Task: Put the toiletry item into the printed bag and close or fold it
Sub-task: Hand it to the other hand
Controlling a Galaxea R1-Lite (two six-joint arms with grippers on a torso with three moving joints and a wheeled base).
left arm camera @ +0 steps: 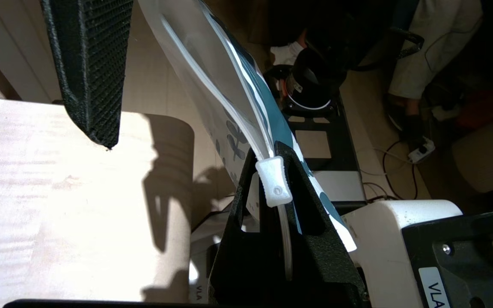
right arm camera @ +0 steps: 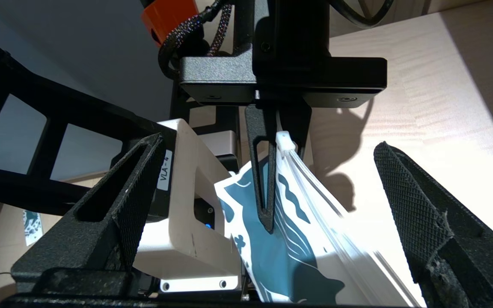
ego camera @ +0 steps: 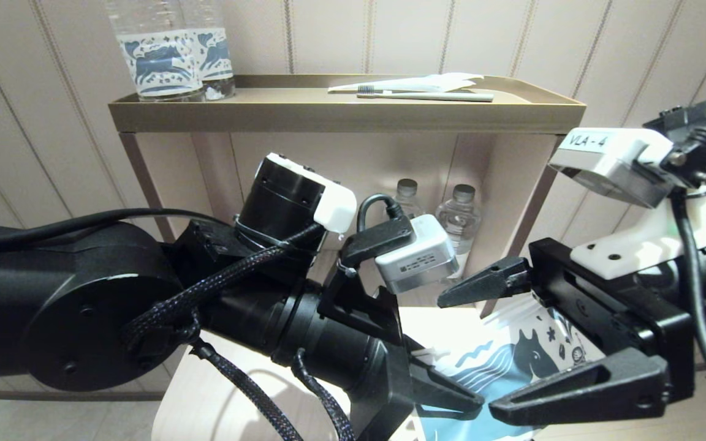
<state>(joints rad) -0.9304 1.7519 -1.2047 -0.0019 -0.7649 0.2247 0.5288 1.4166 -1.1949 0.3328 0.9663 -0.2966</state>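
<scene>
Bag (ego camera: 512,361): thin, flat pouch, white with a blue-grey horse, waves and small motifs. It has a zip track along its mouth and a small white slider (right arm camera: 284,141). It is off the table (ego camera: 224,380), near and centre, hanging slack between the two grippers.

Handling, as judged: very light and limp, with no stiffness of its own. The film looks smooth, so it may slip through the pads if pulled. It sags and bows away from the pinch. The firmest hold is the thickened zip edge beside the slider. A second hold further along that edge would probably be needed to spread the mouth.

Left gripper (ego camera: 472,401): fingers closed together, pinching the bag's top edge right at the slider. This is clear in the right wrist view.

Right gripper (ego camera: 468,355): jaws spread wide, holding nothing. It sits to the right of the left gripper, with one finger on either side of the hanging bag and neither touching it.

Toothbrush (ego camera: 432,95): lies on the far shelf top (ego camera: 341,116), next to a plain white wrapper (ego camera: 445,81) and well apart from the bag. Cannot tell whether anything is inside the bag. It looks flat.

Mouth of the bag: cannot tell whether it is zipped or open.
</scene>
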